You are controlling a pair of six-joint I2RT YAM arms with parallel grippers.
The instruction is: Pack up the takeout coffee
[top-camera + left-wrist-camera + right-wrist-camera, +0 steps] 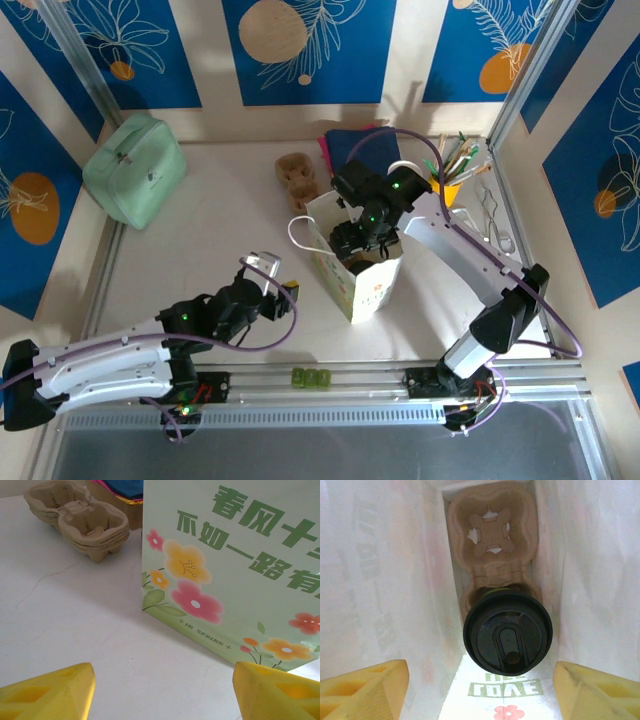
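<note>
takeout coffee (pixel 507 632): sides hidden from above

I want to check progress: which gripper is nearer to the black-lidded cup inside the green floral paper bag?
Right. The right gripper hangs above the cup inside the bag; the left gripper is outside, facing its side.

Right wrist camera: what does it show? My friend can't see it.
A black-lidded coffee cup sits in the near slot of a cardboard cup holder inside a white paper bag, seen from above. The far slot is empty; the open yellow claw hangs above.
</note>
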